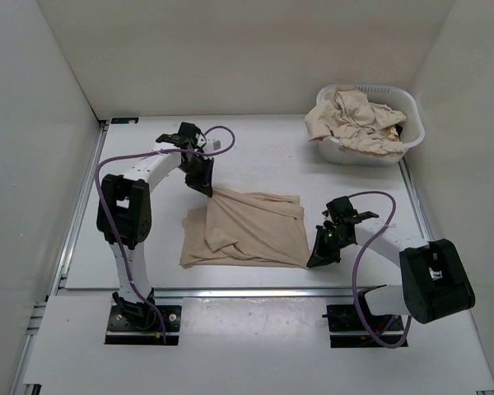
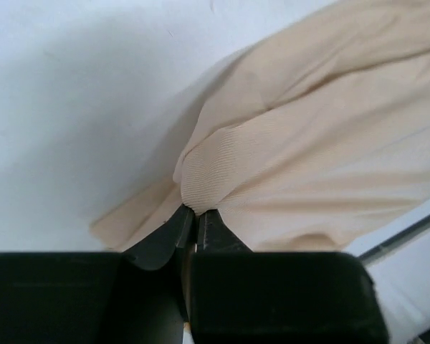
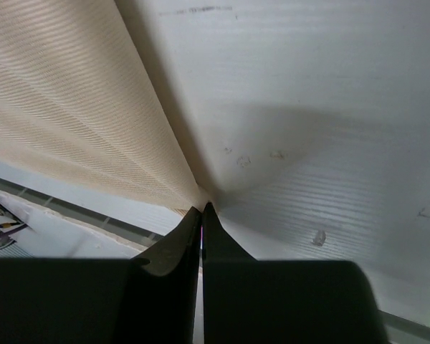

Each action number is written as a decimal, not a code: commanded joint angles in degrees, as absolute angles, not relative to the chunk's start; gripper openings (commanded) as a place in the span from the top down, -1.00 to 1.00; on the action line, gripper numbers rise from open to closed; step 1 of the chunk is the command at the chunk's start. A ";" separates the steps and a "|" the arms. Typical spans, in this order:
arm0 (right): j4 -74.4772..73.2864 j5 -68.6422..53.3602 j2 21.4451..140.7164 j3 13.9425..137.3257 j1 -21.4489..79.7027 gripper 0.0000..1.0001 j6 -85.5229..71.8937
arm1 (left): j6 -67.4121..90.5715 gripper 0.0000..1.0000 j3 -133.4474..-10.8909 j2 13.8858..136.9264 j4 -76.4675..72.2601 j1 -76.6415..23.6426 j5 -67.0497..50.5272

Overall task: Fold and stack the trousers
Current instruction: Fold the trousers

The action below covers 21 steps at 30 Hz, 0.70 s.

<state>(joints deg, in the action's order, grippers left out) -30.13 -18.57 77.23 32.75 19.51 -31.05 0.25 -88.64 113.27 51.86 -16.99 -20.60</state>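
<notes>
The broad flat white counter [image 1: 255, 156] is shut in by plain white walls [image 1: 230, 58] on the left, back and right, and a silver metal rail [image 1: 230, 291] runs along its near edge. A folded pair of light beige soft-cloth trousers [image 1: 247, 230] lies spread in the near middle. Their near edge sits close to the rail, the left edge is ragged, and the far left corner is drawn up into a peak. Bare counter lies open to the left of the trousers, behind them up to the back wall, and to their right as far as the right wall. A white plastic laundry basket [image 1: 412, 111] stands in the far right corner, well apart from the trousers, with a crumpled heap of beige cloth [image 1: 354, 119] spilling over its rim. The left claw [image 1: 207, 188] is at the raised far left corner, and the left wrist view shows it clenched [image 2: 193, 215] on a pinch of ribbed cloth. The right claw [image 1: 319, 259] sits low at the near right corner of the trousers, just inside the counter's near edge. In its wrist view its tips are pressed together [image 3: 203, 208] where the taut cloth narrows to a point, grasping that corner.
</notes>
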 commanded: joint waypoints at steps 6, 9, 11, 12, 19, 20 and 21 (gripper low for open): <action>-31.46 -18.90 76.81 32.95 19.42 0.63 -29.88 | 0.00 -0.10 -89.21 112.06 52.38 -17.58 -16.53; -33.48 -18.55 77.95 34.01 19.42 0.36 -28.56 | 0.00 -0.36 -88.68 108.99 54.65 -17.58 -13.10; -34.71 -17.67 77.96 35.41 19.42 0.29 -27.25 | 0.00 -0.39 -86.15 102.94 54.67 -18.10 -11.09; -35.41 -17.06 77.44 35.42 19.42 0.29 -27.25 | 0.00 -0.39 -84.74 100.48 54.67 -18.71 -10.03; -33.93 -17.05 77.95 35.42 19.42 0.24 -28.48 | 0.00 -0.34 -65.76 92.28 56.95 -25.22 -8.08; -33.93 -17.05 77.96 35.94 19.42 0.24 -29.00 | 0.00 -0.34 -64.87 93.07 56.95 -25.22 -9.13; -33.40 -17.05 78.48 35.95 19.42 0.24 -29.00 | 0.00 -0.34 -64.25 94.64 56.95 -25.22 -12.01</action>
<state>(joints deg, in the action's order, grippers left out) -33.17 -18.37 77.36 34.17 19.51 -29.15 0.05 -67.75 90.67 55.64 -25.82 -9.52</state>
